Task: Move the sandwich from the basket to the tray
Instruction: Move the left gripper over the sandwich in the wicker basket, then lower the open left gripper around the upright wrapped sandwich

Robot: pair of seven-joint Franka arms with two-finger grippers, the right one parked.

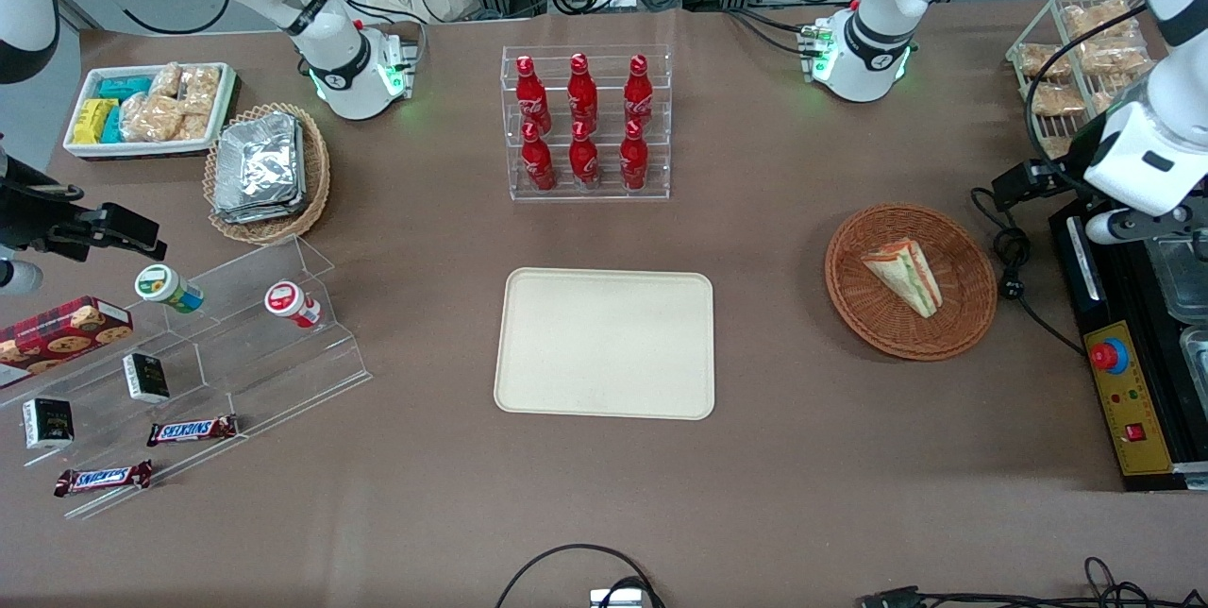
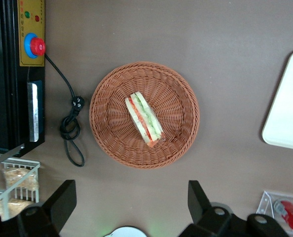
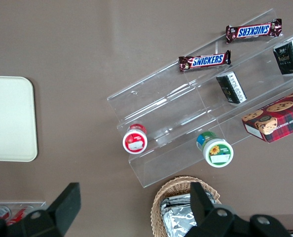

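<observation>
From the front, the sandwich (image 1: 904, 277) lies on its side in the round brown basket (image 1: 911, 280), which sits on the table (image 1: 812, 457) toward the working arm's end. The cream tray (image 1: 605, 343) lies flat mid-table, well apart from the basket and nearer the camera than the clear rack of red bottles (image 1: 585, 122). The left arm's white wrist (image 1: 1147, 155) hangs above the table's edge beside the basket, over a black control box (image 1: 1123, 400); its fingers are visible here.

From the left wrist camera, the gripper (image 2: 131, 202) hovers high above the table, its two dark fingers (image 2: 62, 200) spread wide apart with nothing between them. The sandwich (image 2: 143, 119) rests in the middle of the basket (image 2: 112, 123), its green, red and white layers showing along the cut edge. A black cable (image 2: 71, 128) curls just beside the basket, and a corner of the tray (image 2: 287, 113) shows.

From the right wrist camera, another corner of the tray (image 3: 11, 118) shows, near a clear stepped stand (image 3: 186, 108) holding two chocolate bars (image 3: 204, 61)
</observation>
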